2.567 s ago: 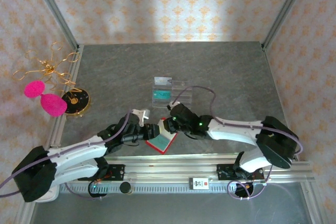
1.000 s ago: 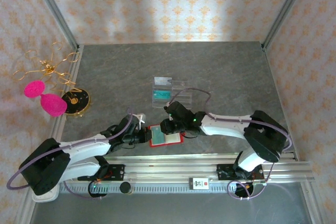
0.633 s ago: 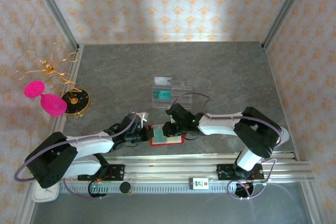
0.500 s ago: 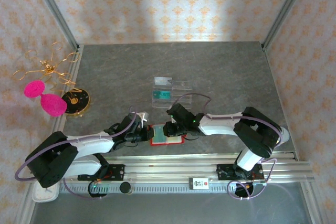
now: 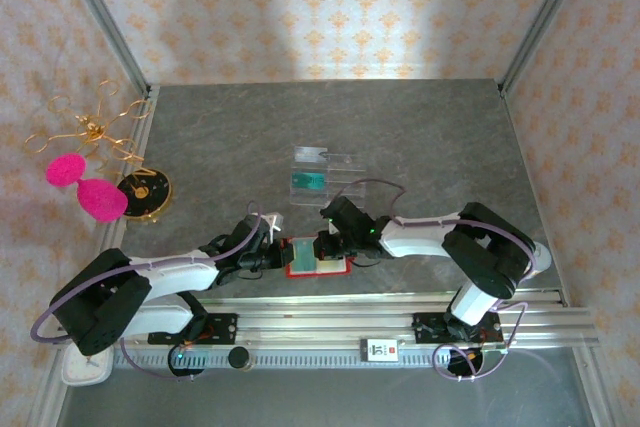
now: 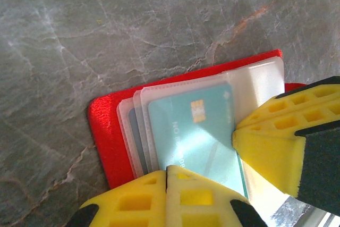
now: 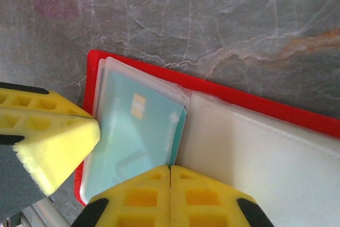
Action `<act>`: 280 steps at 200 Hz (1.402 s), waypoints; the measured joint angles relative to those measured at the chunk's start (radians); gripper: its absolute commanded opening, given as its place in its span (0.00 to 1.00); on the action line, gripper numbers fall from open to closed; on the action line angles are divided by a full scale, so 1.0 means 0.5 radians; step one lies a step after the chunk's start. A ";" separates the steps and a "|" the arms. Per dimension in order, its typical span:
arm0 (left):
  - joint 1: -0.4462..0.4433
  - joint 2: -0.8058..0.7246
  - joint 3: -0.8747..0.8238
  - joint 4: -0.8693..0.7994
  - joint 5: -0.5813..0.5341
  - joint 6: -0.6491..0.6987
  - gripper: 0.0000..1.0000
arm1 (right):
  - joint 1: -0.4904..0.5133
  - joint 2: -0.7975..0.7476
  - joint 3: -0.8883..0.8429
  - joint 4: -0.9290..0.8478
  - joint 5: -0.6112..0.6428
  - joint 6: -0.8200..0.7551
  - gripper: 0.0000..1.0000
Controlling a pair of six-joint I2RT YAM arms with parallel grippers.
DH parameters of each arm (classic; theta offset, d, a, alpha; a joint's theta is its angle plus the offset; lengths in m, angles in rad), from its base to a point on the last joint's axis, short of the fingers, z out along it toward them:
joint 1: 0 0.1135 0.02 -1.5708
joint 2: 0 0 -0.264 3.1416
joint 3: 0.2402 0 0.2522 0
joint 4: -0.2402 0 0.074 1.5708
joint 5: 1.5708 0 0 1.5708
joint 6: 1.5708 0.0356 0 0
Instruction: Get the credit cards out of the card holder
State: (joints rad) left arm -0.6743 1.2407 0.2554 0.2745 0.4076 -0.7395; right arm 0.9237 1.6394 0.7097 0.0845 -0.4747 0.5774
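The red card holder (image 5: 338, 268) lies open and flat near the front rail. A teal credit card (image 6: 196, 131) sits in its clear sleeves (image 7: 133, 131), with further sleeves and a darker card edge stacked to the left. My left gripper (image 5: 284, 258) is shut, its yellow tips (image 6: 167, 169) pressing on the card's near edge. My right gripper (image 5: 322, 247) is also shut, its tips (image 7: 170, 169) resting at the card's inner edge beside the white flap (image 7: 255, 158). Nothing shows between either pair of jaws. Each wrist view has the other gripper's yellow finger at its side.
A clear slotted tray (image 5: 345, 169) behind the holder carries a teal card (image 5: 307, 180) and a whitish one (image 5: 310, 155). A gold jewellery stand with pink pieces (image 5: 85, 162) and a black disc (image 5: 147, 193) stand at the left edge. The aluminium rail (image 5: 400, 312) runs just in front.
The right gripper has closed fully. Both grippers have settled lower onto the holder, which has gone from tilted to lying square with the rail.
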 measured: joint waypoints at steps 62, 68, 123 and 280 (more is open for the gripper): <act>0.000 -0.130 -0.005 -0.133 0.006 0.014 0.03 | 0.049 -0.117 -0.060 -0.034 0.222 0.023 0.00; 0.000 -0.156 -0.004 -0.158 0.006 0.014 0.04 | 0.049 -0.121 -0.060 -0.040 0.230 0.027 0.00; -0.068 -0.132 0.105 -0.199 0.008 0.015 0.05 | 0.064 -0.136 -0.058 -0.086 0.297 0.025 0.00; -0.172 -0.159 0.253 -0.190 -0.095 0.007 0.10 | 0.072 -0.152 -0.059 -0.120 0.347 0.027 0.02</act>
State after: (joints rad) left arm -0.7605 1.1610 0.3820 0.1795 0.3599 -0.7361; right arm 0.9596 1.5635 0.6804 0.0246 -0.3012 0.5907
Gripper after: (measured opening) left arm 0.114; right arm 0.041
